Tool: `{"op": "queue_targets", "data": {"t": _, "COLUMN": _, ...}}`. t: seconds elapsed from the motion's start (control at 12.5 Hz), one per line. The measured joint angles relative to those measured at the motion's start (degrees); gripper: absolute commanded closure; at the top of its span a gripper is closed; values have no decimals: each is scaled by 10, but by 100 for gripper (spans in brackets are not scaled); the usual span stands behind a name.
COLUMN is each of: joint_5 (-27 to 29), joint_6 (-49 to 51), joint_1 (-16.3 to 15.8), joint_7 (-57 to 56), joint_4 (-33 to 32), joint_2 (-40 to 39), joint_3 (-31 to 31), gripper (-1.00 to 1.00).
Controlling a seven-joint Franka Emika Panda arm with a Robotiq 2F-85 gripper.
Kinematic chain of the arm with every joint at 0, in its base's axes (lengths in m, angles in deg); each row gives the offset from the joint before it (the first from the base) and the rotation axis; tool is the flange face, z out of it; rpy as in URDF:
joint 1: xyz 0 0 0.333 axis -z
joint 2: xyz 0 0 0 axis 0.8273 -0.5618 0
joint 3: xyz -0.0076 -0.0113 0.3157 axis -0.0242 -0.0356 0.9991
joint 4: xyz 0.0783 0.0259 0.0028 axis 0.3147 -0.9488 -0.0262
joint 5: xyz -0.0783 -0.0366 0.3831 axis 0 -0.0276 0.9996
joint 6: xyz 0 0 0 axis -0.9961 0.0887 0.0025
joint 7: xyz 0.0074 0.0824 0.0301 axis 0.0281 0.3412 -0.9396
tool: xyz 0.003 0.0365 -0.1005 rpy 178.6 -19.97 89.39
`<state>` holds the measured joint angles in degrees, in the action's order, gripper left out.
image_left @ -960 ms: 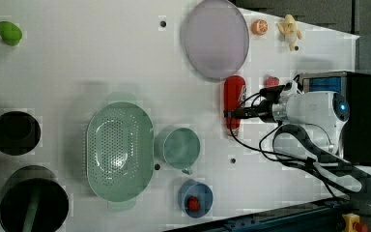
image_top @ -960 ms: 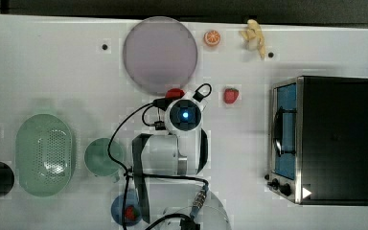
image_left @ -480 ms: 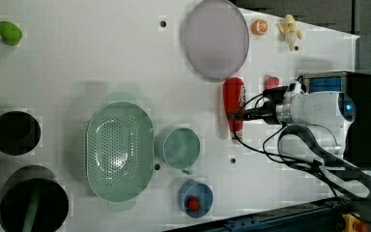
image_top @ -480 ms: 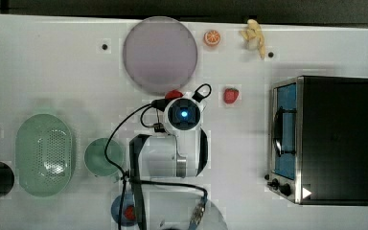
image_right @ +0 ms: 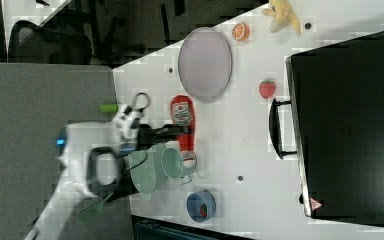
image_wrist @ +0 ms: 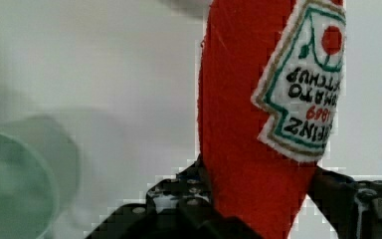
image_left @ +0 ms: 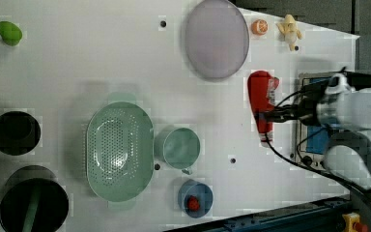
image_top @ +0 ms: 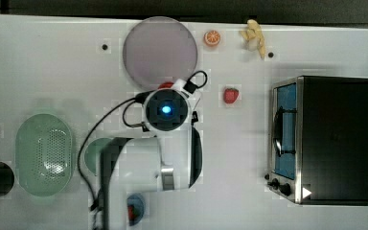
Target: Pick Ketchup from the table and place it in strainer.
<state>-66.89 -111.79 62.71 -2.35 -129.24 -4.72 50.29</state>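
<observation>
The gripper (image_left: 266,116) squeezes the red ketchup bottle (image_left: 262,99) near its thin end, so it can carry it. The bottle waits at three o'clock from the green strainer (image_left: 120,151), past the cup (image_left: 178,147).

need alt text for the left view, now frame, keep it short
The gripper is closed on the red Ketchup bottle, near the left view's right. The empty mint strainer sits left of centre beside a green cup, with a lilac plate above.
</observation>
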Motion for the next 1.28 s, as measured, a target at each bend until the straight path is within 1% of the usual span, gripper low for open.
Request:
{"op": "queue_targets", "data": {"t": 0.16, "joint_5": -1, "joint_6": 73, "joint_1": -5, "joint_7": 21, "joint_4": 30, "joint_2": 62, "joint_3": 17, "gripper": -23}}
{"op": "queue_targets", "data": {"t": 0.32, "joint_5": -1, "joint_6": 133, "joint_1": -6, "joint_7": 74, "joint_4": 58, "joint_2": 108, "joint_3": 42, "gripper": -23}}
{"op": "queue_targets", "data": {"t": 0.4, "joint_5": -1, "joint_6": 146, "joint_1": -7, "joint_7": 106, "joint_4": 72, "joint_2": 117, "joint_3": 61, "gripper": -23}}
{"op": "queue_targets", "data": {"t": 0.56, "joint_5": 12, "joint_6": 145, "joint_1": -7, "joint_7": 175, "joint_4": 77, "joint_2": 115, "joint_3": 110, "gripper": -23}}
{"op": "queue_targets", "data": {"t": 0.64, "joint_5": 12, "joint_6": 145, "joint_1": -13, "joint_7": 213, "joint_4": 75, "joint_2": 106, "joint_3": 134, "gripper": -23}}
{"op": "queue_targets", "data": {"t": 0.8, "joint_5": 30, "joint_6": 139, "joint_1": -24, "joint_7": 288, "joint_4": 71, "joint_2": 77, "joint_3": 187, "gripper": -23}}
{"op": "queue_targets", "data": {"t": 1.04, "joint_5": 32, "joint_6": 50, "joint_1": -32, "joint_7": 392, "joint_4": 71, "joint_2": 4, "joint_3": 278, "gripper": -23}}
{"op": "queue_targets", "data": {"t": 1.28, "joint_5": 40, "joint_6": -26, "joint_1": -61, "joint_7": 484, "joint_4": 71, "joint_2": -69, "joint_3": 315, "gripper": -23}}
